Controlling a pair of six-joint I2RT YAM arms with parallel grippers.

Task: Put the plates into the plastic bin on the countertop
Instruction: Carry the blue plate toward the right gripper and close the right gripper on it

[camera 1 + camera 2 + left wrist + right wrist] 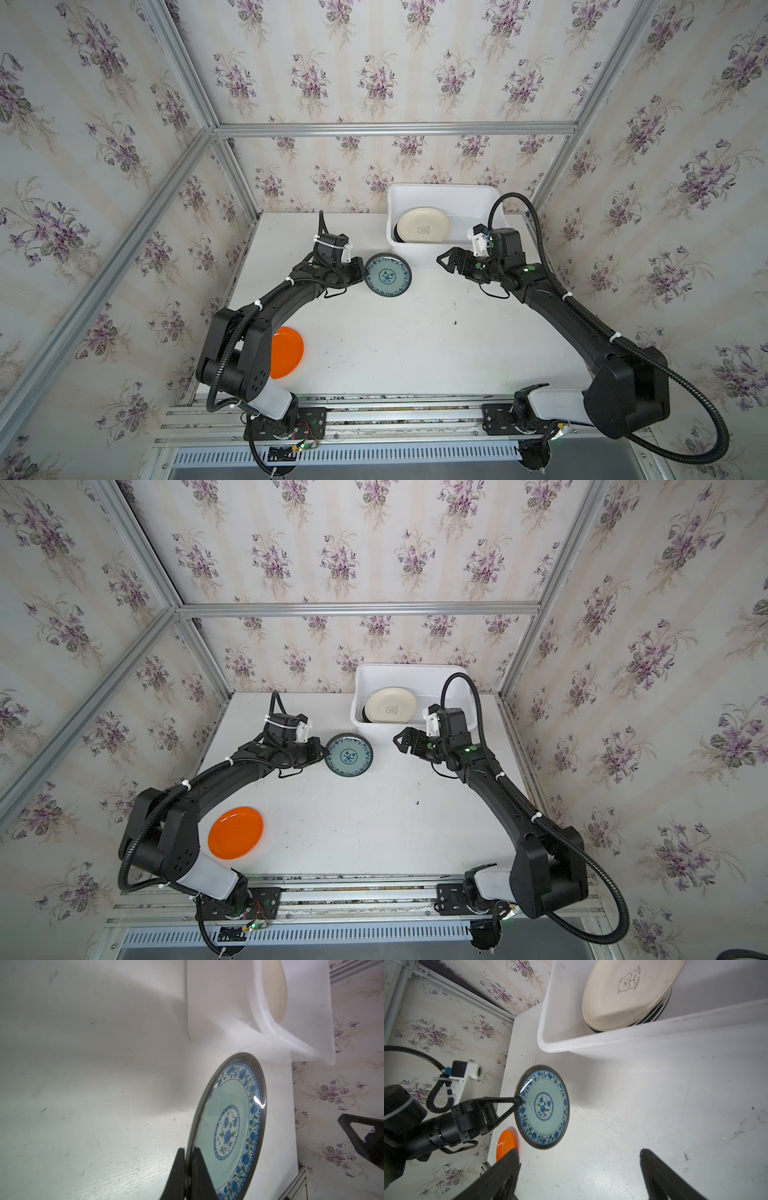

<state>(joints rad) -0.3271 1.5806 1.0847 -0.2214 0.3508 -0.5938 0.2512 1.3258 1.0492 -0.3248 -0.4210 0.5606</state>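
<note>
The teal plate [388,275] [348,755] sits near mid-countertop [395,340], its rim at 9 o'clock pinched by the clenched left gripper [362,272] [518,1103], one finger [178,1167] under and one over the edge. Whether it is clear of the surface I cannot tell. The bin [432,250] [654,1032] stands just beside it at 1 o'clock, against the back wall, with the cream plate [423,225] [629,993] topping a leaning stack inside. At 3 o'clock from the teal plate the right gripper [442,262] [579,1152] hangs released, jaws wide and empty, pointing at it. The orange plate [235,832] lies flat at 7 o'clock, well apart, by the left arm's base
</note>
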